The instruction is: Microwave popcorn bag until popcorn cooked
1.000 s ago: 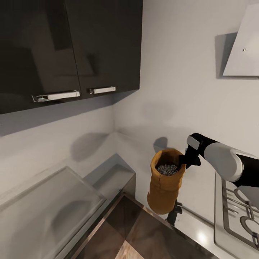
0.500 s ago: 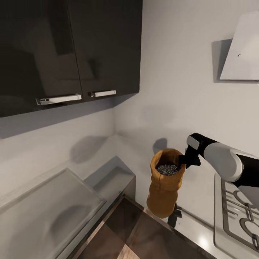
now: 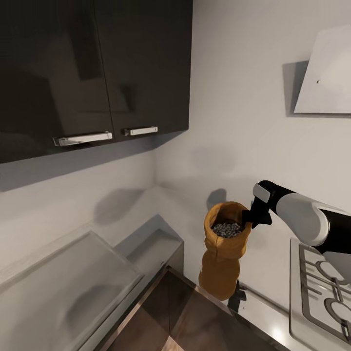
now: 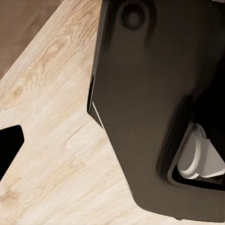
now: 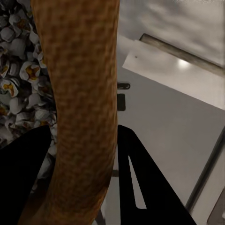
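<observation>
The popcorn bag [image 3: 222,256] hangs in the air, a mustard-tan sack of coarse woven cloth with a thick rolled rim, short, with its reflection showing in the countertop below. It is clear of the countertop [image 3: 265,319], above that worktop's near left edge and just left of the gas hob [image 3: 321,287]. Inside its open mouth lies the popcorn [image 3: 227,229], a heap of tiny grey-white pieces; in the right wrist view [image 5: 14,61] they look puffed and lumpy, some with yellowish centres.

The right gripper [image 3: 249,218] is clamped on the far right part of the rim. In the right wrist view the rolled cloth [image 5: 82,108] runs between the two black fingers [image 5: 140,183], one on the inner side over the popcorn and one outside. The arm behind it is a smooth white shell with black joints, coming in from the right.

The countertop is glossy grey steel and catches a bright highlight; the hob's grates are pale metal bars. To the left sits a lower, flat, pale grey surface [image 3: 63,287] with a raised edge. Above hang dark glossy wall cabinets [image 3: 92,68] with chrome bar handles, and a pale slanted hood [image 3: 326,73] is on the far wall at right.

The left wrist view shows light wood-grain flooring [image 4: 42,122] and a smooth dark robot body panel [image 4: 150,103]; whether the left gripper is wide or narrow I cannot tell.
</observation>
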